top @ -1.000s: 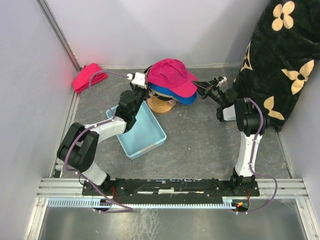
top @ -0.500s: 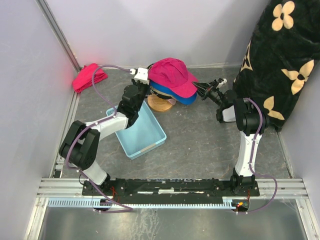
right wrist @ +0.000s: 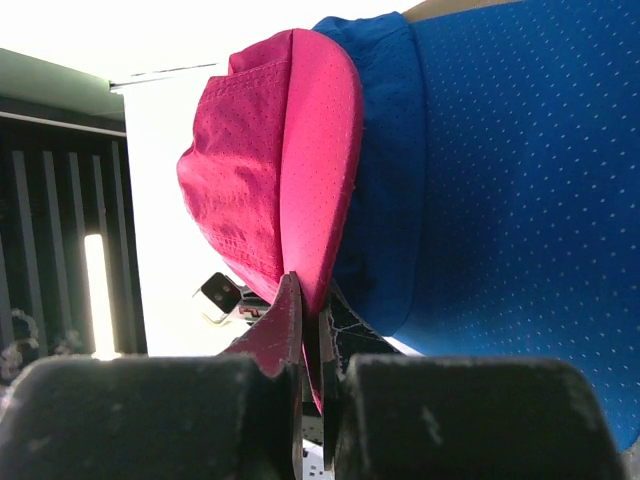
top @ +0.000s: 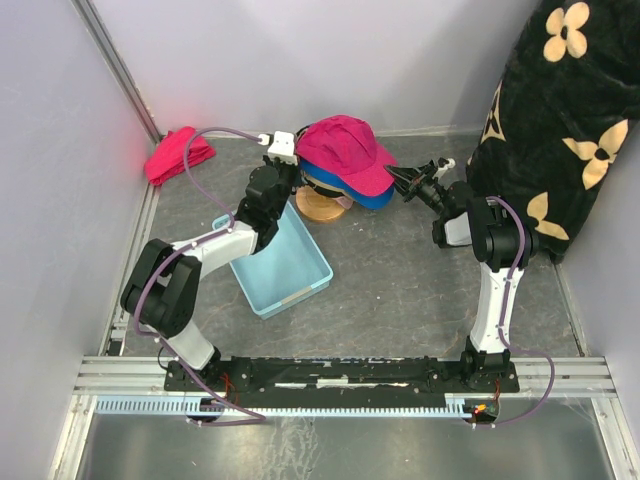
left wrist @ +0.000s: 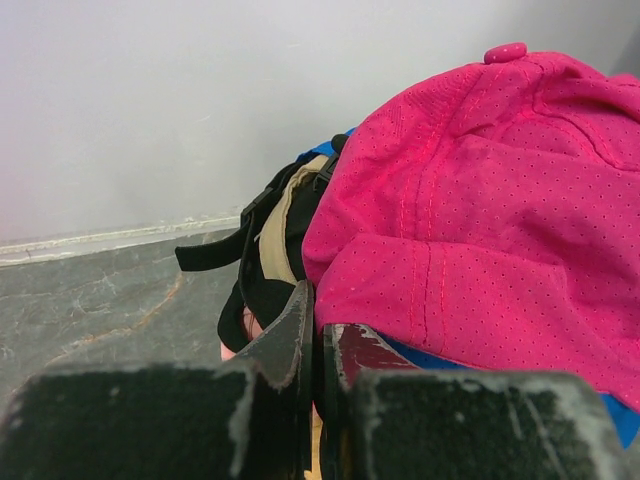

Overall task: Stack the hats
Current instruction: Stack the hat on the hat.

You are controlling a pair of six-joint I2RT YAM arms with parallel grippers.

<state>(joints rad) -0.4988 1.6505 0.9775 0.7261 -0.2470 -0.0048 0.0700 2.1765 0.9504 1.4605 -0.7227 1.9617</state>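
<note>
Nearest to the arm bases, a light blue plastic bin (top: 275, 262) sits on the grey table (top: 400, 270), and the left forearm reaches over its far corner. Past it stands the stack of hats, on a round-topped wooden stand (top: 322, 207) that is mostly covered.

The magenta dotted fabric cap (top: 345, 152) is on top, over a blue dotted cap (top: 372, 197). Its long axis runs rear-to-brim, from left-far to right-near, with one arm at each end.

- **Left pincer** (left wrist: 318, 325): it is at the rear of the stack, jaws drawn narrow, right under the magenta hem. We cannot tell if any fabric is pinched between them.
- **Right pincer** (right wrist: 308, 310): it is closed on the edge of the magenta brim, which runs down between its fingers. The brim points at this arm.

We judge the cap looks seated on the stack. The next move likely turns on letting go of the brim without dragging the cap off to the right.

The hard parts to read are these:
- Only a black strap (left wrist: 215, 255) and a strip of a tan cap (left wrist: 275, 235) show at the rear of the stack.
- The lower hats are buried, so we cannot count them.

Further off, a red-pink cloth bundle (top: 178, 155) lies in the far left corner. A black fabric with cream flowers (top: 560, 120) fills the far right and is cut off by the frame.
</note>
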